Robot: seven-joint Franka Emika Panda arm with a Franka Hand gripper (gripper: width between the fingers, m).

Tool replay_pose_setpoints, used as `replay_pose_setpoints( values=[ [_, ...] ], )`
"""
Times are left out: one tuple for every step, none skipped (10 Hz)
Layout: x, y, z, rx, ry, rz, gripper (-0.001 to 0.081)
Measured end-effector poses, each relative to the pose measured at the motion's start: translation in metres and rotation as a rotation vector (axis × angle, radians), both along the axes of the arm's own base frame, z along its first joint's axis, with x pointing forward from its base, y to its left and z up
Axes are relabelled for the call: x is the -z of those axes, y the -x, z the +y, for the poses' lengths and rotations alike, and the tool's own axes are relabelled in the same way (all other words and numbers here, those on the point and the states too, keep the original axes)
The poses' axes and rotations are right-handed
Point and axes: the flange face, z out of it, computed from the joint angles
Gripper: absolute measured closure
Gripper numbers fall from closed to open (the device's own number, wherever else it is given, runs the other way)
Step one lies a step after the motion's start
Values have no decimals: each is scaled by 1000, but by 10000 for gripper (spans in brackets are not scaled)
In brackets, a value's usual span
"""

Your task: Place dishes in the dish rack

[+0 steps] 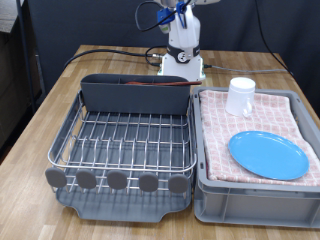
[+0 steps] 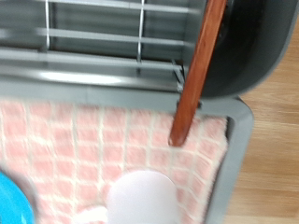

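The dish rack [image 1: 122,140] stands at the exterior view's left, its wire grid bare; it also shows in the wrist view [image 2: 93,42]. The dark-brown wooden spoon [image 1: 150,84] lies along the rack's tall back compartment. In the wrist view the spoon's handle [image 2: 194,79] sticks out of that compartment over the tub's edge. The white mug [image 1: 240,95] stands on the pink checked cloth and shows blurred in the wrist view [image 2: 140,198]. The light-blue plate [image 1: 268,155] lies flat on the cloth; its edge shows in the wrist view [image 2: 7,201]. No gripper fingers show in the wrist view.
The grey tub [image 1: 250,195] with pink checked cloth [image 2: 93,140] stands right of the rack, touching it. The robot's base [image 1: 183,55] and cables sit at the table's far edge. Wooden table [image 1: 40,110] shows left of the rack.
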Motion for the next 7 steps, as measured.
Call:
replay_pose_setpoints(
  values=[
    [-5,-3,11,-90,-9,10,4],
    [-9,-6,22,-153,-24,4,4],
    [-8,-7,24,-202,-37,-2,4],
    [-8,-7,24,-185,-34,0,4],
    [-9,-8,23,-219,-10,-11,4],
    [-13,-14,24,-290,20,-38,4],
    [-17,-25,28,-365,45,-66,4]
  ],
)
